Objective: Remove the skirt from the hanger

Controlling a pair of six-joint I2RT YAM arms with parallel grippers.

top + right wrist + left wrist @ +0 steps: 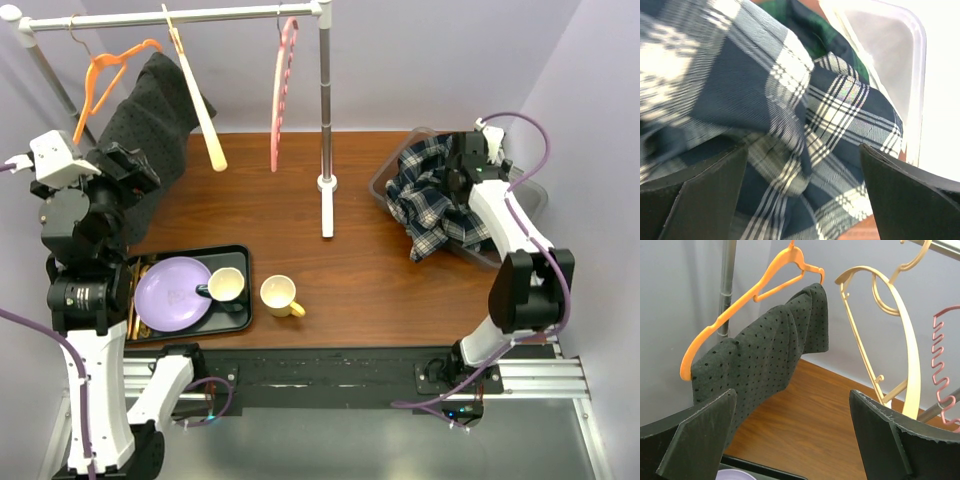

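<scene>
Hovering over the blue-and-white plaid skirt (830,110) in the clear plastic bin (530,195), the right gripper (800,195) gaped empty; a straight lift looked safest against snagging. The left gripper (790,435), equally spread, faced a dark dotted garment (765,350) on an orange plastic hanger (740,302).

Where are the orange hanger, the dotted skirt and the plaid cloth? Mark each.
orange hanger (740,302), left wrist view, on its long sloping arm.
dotted skirt (765,355), left wrist view, middle of the draped fabric.
plaid cloth (430,195), top external view, centre of the heap.
</scene>
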